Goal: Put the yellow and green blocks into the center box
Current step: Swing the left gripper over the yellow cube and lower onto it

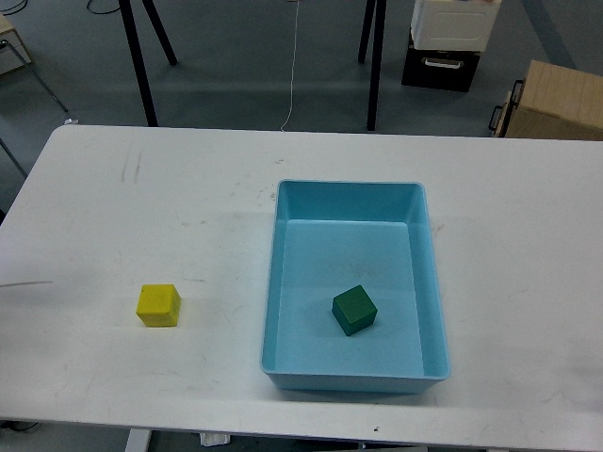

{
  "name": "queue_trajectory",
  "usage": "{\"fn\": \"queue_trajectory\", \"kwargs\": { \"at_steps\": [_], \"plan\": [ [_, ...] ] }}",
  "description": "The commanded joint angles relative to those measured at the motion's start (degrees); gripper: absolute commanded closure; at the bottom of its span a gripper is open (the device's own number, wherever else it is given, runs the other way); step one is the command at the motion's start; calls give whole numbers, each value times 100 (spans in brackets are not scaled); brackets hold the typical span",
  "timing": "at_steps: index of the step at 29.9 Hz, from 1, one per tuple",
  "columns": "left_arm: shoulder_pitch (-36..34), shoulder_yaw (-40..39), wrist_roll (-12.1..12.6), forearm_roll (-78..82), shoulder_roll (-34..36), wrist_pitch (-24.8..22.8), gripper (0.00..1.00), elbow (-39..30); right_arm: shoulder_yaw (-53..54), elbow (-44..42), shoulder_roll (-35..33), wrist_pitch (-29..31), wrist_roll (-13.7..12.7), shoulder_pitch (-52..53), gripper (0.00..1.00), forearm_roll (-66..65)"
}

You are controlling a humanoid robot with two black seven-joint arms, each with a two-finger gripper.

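One green block [354,310] inside blue tray [278,282], yellow block [158,305] outside (left).

Yellow block [158,305] unobstructed; tray wall [272,282] well to the right.

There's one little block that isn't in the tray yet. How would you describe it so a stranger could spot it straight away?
Start at the white table and find the big light blue tray right of its middle. Look left of the tray, across bare tabletop, to a small cube sitting alone near the front edge. It is the yellow block, bright yellow and outside the tray, while the similar green block is dark green and lies inside it.
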Motion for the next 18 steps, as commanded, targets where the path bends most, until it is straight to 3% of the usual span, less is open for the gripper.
{"fn": "queue_trajectory", "kwargs": {
  "at_steps": [1, 4, 10, 14, 18],
  "plan": [
    [-1068, 1265, 48, 389, 1225, 0, 0, -68, 106, -1, -8, 0, 1, 16, 0, 1],
    [-2219, 2487, 57, 1161, 1667, 0, 0, -94, 176, -1, -17, 0, 1, 51, 0, 9],
    [-4330, 5194, 48, 2806, 1615, 0, 0, -77, 177, -1, -17, 0, 1, 166, 0, 18],
    [-5315, 6689, 65, 3666, 1001, 0, 0, -103, 142, -18, 0, 0, 1, 227, 0, 18],
    [-6141, 7867, 267, 4695, 588, 0, 0, -121, 133, -36, 0, 0, 1, 254, 0, 18]
  ]
}}
